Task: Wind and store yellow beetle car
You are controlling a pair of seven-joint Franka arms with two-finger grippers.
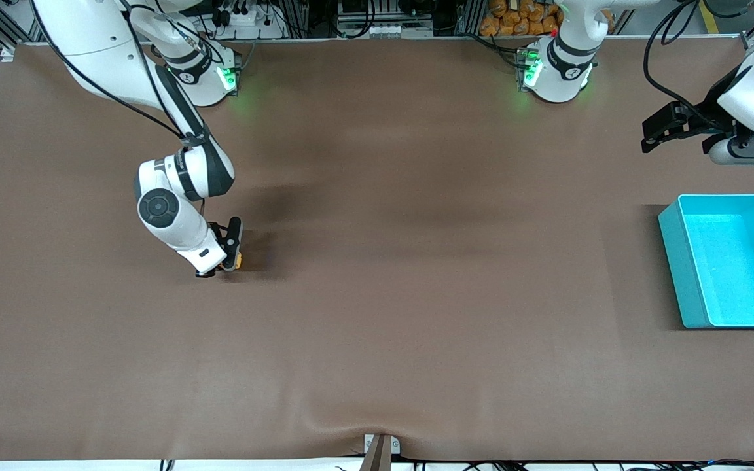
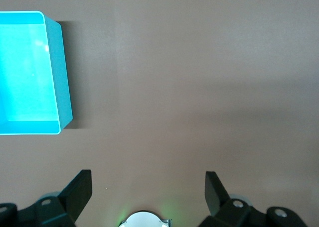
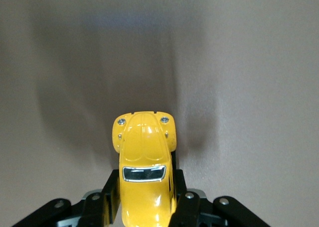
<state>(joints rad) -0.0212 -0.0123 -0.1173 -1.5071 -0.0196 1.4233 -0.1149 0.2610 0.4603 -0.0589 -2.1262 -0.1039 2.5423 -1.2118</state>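
Front view high, facing robots; wrist views look down, close.

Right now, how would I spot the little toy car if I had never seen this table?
Find the big brown table and go to the right arm's end, away from the cyan bin. There the right pincer sits low, shut on the yellow beetle car. It is the only yellow thing on the table, tiny and rounded, with two small headlights.
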